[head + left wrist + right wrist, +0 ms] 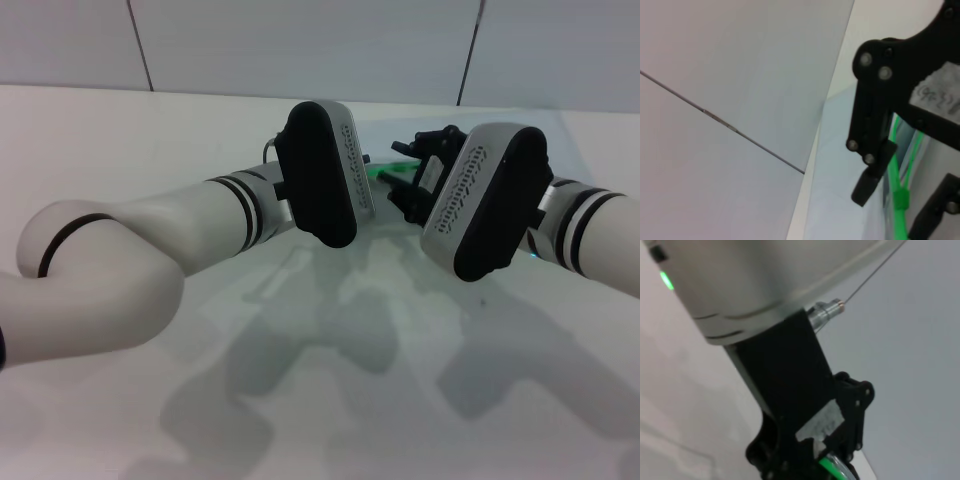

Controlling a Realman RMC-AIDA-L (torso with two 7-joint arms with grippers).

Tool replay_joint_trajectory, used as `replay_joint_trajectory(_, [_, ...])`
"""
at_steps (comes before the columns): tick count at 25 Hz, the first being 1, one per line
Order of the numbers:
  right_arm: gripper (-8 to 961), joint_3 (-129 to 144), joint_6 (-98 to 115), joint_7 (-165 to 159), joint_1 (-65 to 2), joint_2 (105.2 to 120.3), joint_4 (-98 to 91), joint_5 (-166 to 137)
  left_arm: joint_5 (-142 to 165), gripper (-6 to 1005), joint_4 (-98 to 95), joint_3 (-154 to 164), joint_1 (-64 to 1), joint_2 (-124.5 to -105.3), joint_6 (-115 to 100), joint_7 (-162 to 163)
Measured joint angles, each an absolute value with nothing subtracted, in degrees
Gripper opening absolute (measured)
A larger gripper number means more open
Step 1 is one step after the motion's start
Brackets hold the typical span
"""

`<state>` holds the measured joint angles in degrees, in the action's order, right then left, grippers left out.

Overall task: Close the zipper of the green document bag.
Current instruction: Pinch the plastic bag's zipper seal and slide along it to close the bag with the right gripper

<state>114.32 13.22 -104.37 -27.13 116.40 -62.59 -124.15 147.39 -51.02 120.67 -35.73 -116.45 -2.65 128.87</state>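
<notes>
The green document bag (837, 195) is partly lifted off the white table, pale blue-grey and translucent. Its zipper (896, 165) is a bright green strip, with the slider tab (900, 197) on it. In the head view a short piece of the zipper (385, 171) shows between the two wrists. My right gripper (905, 200) is open, with one black finger (871, 172) on each side of the strip at the slider. My left gripper (826, 467) sits right on the green strip; in the head view it is hidden behind its own wrist.
Both forearms meet over the far middle of the white table (150, 140) and cover most of the bag. A panelled grey wall (300, 45) stands just behind the table's far edge.
</notes>
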Motion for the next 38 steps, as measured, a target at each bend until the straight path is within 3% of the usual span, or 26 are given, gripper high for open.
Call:
replay_joint_trajectory(13, [300, 114.4, 12.6, -104.4, -27.6, 116.46, -61.3, -123.9, 147.4, 54, -51.1, 120.7, -35.8, -116.45, -2.5, 128.8])
replay_joint_trajectory(24, [141, 114.8, 13.0, -104.9, -27.9, 116.45, -61.3, -123.9, 147.4, 55, -51.1, 120.7, -35.8, -116.45, -2.6, 128.7])
replay_joint_trajectory(38, [79, 115.1, 13.1, -105.2, -28.1, 116.46, -61.2, -123.9, 147.4, 54, -51.1, 120.7, -35.8, -116.45, -2.6, 128.6])
